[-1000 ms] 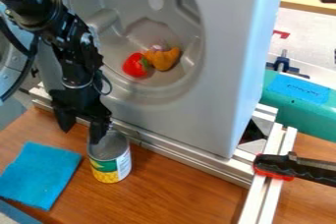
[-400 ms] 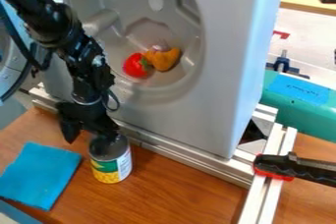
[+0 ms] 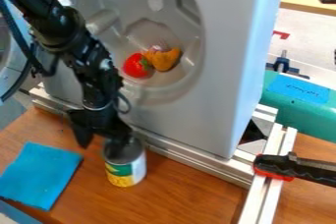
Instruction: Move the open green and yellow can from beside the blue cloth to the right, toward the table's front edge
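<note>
The black gripper (image 3: 101, 142) hangs at the lower left of the camera view, its two fingers spread apart. Its right finger reaches down behind a tin can (image 3: 125, 168) with a green and yellow label, while the left finger is left of the can. The can stands upright on the brown wooden table (image 3: 187, 191). A blue cloth (image 3: 41, 175) lies flat to the left of the can.
Behind the can a metal rail (image 3: 190, 158) borders a grey basin (image 3: 197, 115) holding a red toy pepper (image 3: 136, 66) and an orange one (image 3: 164, 59). A black and red clamp (image 3: 289, 167) sits on the rails at right.
The gripper has moved right and slightly down, its right finger now lower behind the can. The can has slid a little to the right. The cloth and toy peppers have stayed put.
</note>
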`<state>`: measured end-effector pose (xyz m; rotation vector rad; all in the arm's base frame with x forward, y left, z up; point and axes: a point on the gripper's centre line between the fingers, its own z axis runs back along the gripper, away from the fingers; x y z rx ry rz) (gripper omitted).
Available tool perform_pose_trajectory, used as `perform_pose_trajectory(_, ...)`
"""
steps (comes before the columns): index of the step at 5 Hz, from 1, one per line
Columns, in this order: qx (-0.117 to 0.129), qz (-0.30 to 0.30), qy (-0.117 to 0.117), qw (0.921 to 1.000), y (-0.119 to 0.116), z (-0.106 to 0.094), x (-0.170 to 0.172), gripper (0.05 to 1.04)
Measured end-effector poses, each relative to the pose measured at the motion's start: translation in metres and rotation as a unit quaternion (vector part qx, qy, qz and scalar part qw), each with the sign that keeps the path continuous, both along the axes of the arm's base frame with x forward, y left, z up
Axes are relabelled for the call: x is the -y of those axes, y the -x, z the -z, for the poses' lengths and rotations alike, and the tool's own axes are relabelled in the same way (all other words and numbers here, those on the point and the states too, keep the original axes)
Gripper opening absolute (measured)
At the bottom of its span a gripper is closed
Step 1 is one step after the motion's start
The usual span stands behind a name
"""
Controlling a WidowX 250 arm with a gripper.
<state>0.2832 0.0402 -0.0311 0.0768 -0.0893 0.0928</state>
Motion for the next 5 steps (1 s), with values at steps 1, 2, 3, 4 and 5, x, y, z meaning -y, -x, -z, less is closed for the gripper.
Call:
perform_pose_trajectory(1,-0.026,0.036,0.054,0.9975,0.02,0.002,0.05,1.0)
perform_pose_trajectory(2,-0.049,0.069,0.079,0.9932,0.031,0.001,0.081,1.0)
perform_pose_trajectory(3,-0.049,0.088,0.095,0.9904,0.036,0.001,0.104,1.0)
perform_pose_trajectory(4,-0.031,0.083,0.098,0.9913,0.032,-0.01,0.107,1.0)
perform_pose_trajectory(5,-0.005,0.055,0.102,0.9933,0.024,-0.035,0.09,1.0)
